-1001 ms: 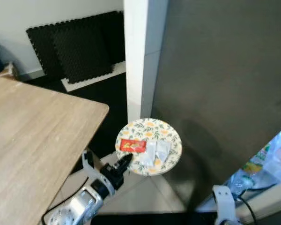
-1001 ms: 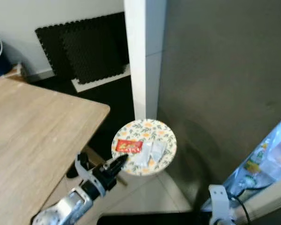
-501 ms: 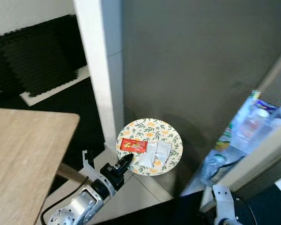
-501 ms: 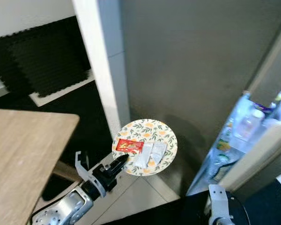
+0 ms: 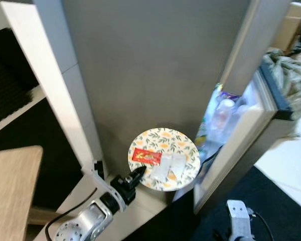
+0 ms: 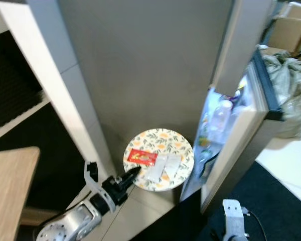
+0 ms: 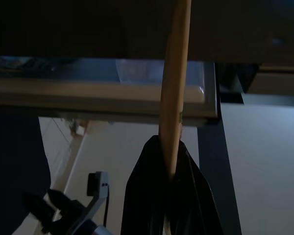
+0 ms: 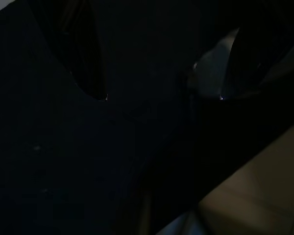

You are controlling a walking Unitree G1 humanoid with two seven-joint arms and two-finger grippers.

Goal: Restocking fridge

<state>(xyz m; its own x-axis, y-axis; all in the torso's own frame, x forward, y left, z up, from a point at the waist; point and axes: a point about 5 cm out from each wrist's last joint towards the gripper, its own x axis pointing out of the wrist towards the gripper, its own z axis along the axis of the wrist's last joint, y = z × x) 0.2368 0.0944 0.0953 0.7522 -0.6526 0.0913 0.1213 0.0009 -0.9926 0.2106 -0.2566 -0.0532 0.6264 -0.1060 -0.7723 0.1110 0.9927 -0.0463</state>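
My left gripper point(image 5: 135, 175) is shut on the near rim of a round floral plate point(image 5: 164, 158) and holds it level in front of the grey fridge side point(image 5: 150, 65). On the plate lie a red packet point(image 5: 146, 156) and two white packets point(image 5: 169, 168). The left wrist view shows the plate point(image 7: 175, 98) edge-on, clamped between the black fingers point(image 7: 152, 196). To the right the fridge door point(image 5: 251, 145) stands partly open, with bottles point(image 5: 223, 113) on its lit shelves. My right arm point(image 5: 239, 221) hangs low; its gripper point(image 8: 157, 83) shows in the dark wrist view with fingers apart.
A wooden table corner point(image 5: 12, 181) is at the lower left. A white pillar point(image 5: 55, 85) stands left of the fridge. A bulky grey-green bag point(image 5: 291, 75) sits beyond the door at the upper right. A dark mat point(image 5: 276, 201) covers the floor below the door.
The camera has swung to the right: the table has slid out to the left and the open fridge door has come into view. The plate stays in my left gripper.
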